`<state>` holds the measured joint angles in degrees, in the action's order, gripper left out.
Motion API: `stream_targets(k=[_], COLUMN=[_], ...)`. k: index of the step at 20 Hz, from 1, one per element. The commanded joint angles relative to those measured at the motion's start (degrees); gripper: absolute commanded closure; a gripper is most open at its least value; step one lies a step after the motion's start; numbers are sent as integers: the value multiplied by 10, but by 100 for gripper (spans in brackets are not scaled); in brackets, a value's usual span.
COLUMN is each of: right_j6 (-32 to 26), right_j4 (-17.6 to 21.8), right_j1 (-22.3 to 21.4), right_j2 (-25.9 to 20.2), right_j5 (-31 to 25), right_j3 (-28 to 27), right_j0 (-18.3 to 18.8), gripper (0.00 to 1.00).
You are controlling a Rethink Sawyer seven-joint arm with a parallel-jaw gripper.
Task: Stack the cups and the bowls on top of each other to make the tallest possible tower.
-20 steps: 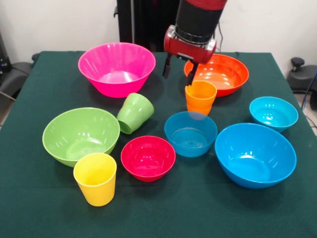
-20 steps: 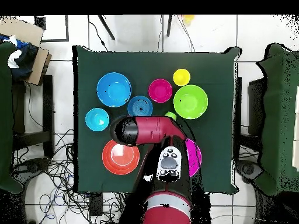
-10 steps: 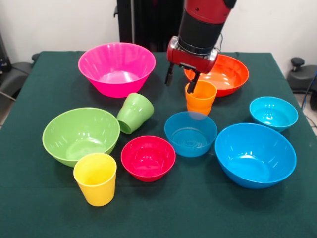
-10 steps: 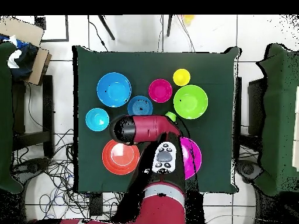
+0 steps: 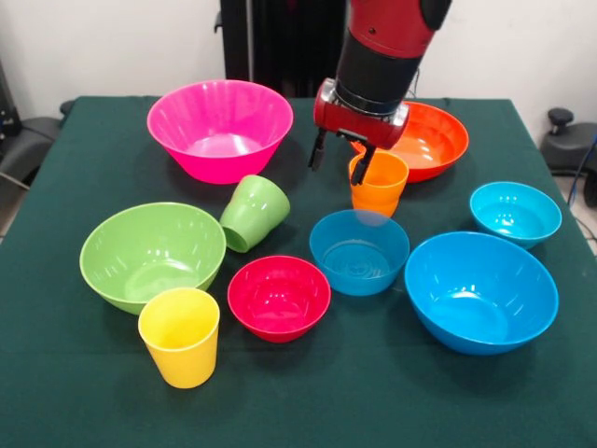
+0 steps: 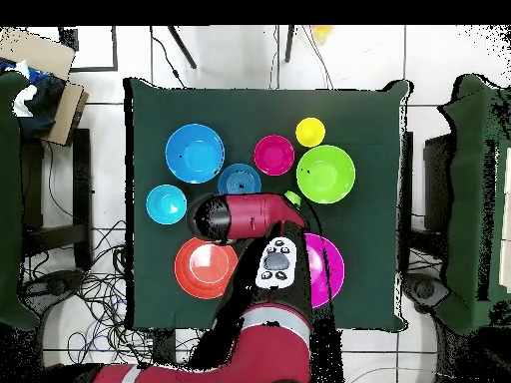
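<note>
We are finding the yellow cup [image 5: 179, 336] standing upright nearest the camera, with the red bowl [image 5: 279, 297] just beside it and the big blue bowl [image 5: 480, 291] off to the right. Behind these are sitting the light green bowl [image 5: 153, 255], the green cup [image 5: 253, 213] lying tilted, and a small blue bowl [image 5: 359, 251]. Farther back, the gripper [image 5: 340, 161] is hanging with its fingers apart, one finger dipping at the orange cup's [image 5: 378, 185] rim. The pink bowl [image 5: 220, 129] and orange bowl [image 5: 420, 140] are sitting farthest.
</note>
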<state>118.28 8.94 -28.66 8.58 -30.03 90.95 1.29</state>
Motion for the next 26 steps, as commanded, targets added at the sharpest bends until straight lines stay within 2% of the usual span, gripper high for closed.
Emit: stream_targets(k=[1,9,15,17,20,24,26], right_j6=[81,97,137,129,87,17,-6], right_j4=[-16,-32,-78,-87,-84,-80,-70], right_j1=[21,29,-20,-31,-54,-84,-89], right_j2=[-19,-11,3,6,3,-29,-43], right_j5=[6,5,-39,-47,-47,-13,1], right_j3=[-59,-63,-12,-3,21,80,92], right_j0=[-21,-44,-81,-82,-58,12,38], gripper=[0,0,0,0,0,0,0])
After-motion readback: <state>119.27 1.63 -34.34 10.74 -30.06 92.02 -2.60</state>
